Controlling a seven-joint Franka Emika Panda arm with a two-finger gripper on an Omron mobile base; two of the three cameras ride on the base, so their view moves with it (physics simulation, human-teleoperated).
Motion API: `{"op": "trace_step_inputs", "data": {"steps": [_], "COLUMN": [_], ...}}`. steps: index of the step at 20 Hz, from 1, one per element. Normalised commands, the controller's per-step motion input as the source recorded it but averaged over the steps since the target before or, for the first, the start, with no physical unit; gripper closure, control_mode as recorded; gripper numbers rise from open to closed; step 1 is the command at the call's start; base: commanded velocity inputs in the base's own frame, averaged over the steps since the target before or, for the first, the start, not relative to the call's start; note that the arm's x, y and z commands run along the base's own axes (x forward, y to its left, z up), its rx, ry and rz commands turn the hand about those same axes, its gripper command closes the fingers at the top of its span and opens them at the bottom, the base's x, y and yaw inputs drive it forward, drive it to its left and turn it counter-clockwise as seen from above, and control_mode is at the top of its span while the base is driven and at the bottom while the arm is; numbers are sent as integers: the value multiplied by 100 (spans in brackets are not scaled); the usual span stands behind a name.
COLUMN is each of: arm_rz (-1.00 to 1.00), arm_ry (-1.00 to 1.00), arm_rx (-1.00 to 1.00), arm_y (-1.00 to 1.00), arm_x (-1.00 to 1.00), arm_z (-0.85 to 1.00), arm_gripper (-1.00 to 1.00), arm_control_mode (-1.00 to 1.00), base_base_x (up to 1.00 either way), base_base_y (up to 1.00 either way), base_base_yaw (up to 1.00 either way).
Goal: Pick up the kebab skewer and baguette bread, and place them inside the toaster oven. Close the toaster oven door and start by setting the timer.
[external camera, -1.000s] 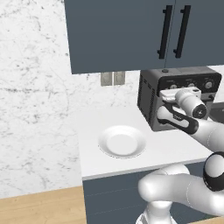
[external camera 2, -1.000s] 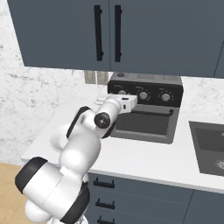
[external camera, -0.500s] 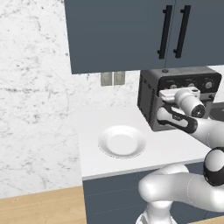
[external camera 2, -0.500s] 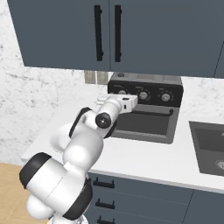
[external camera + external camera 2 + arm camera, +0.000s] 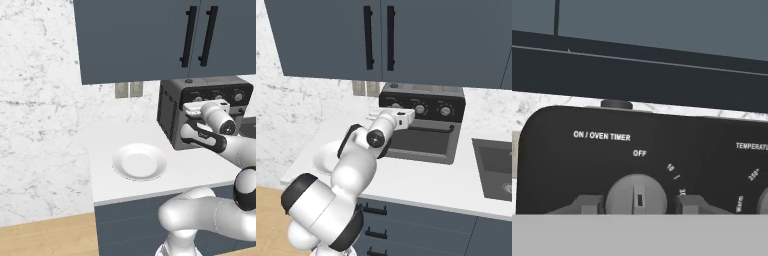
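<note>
The toaster oven (image 5: pixel 421 95) stands on the counter with its door (image 5: pixel 418 145) shut, the black bar handle (image 5: pixel 431 128) along the top. My gripper (image 5: pixel 639 204) is at the left end of the black control panel (image 5: pixel 572 165), on the knob marked ON / OVEN TIMER. Its fingers (image 5: pixel 587 204) stand open on both sides of the timer knob (image 5: pixel 636 192), and the pointer stands near OFF. From the base cameras the gripper (image 5: pixel 406 114) (image 5: pixel 192 106) sits against the oven (image 5: pixel 172 120) front. The kebab skewer and the baguette bread are hidden.
A white plate (image 5: pixel 139 162) lies on the counter left of the oven. A sink (image 5: pixel 496 167) is sunk into the counter at the right. Dark wall cabinets (image 5: pixel 150 35) hang low above the oven. A wall outlet (image 5: pixel 127 90) is behind.
The fingers are still open around the timer knob. The arm has hardly moved.
</note>
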Motion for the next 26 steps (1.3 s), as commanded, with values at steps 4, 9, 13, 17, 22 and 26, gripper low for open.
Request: {"op": "trace_step_inputs", "data": {"steps": [4,9,13,17,22,26], "arm_rz": [0,0,0,0,0,0], "arm_ry": [0,0,0,0,0,0], "arm_rx": [0,0,0,0,0,1], "arm_y": [-5,-1,0,0,0,0], "arm_x": [0,11,20,37,40,26], "arm_z": [0,0,0,0,0,0], "arm_gripper": [100,100,100,100,100,100], "arm_control_mode": [-100,-100,-100,-100,-100,-100], "base_base_x": [0,0,0,0,0,0], "base_base_y": [0,0,0,0,0,0], "base_base_yaw": [0,0,0,0,0,0]}}
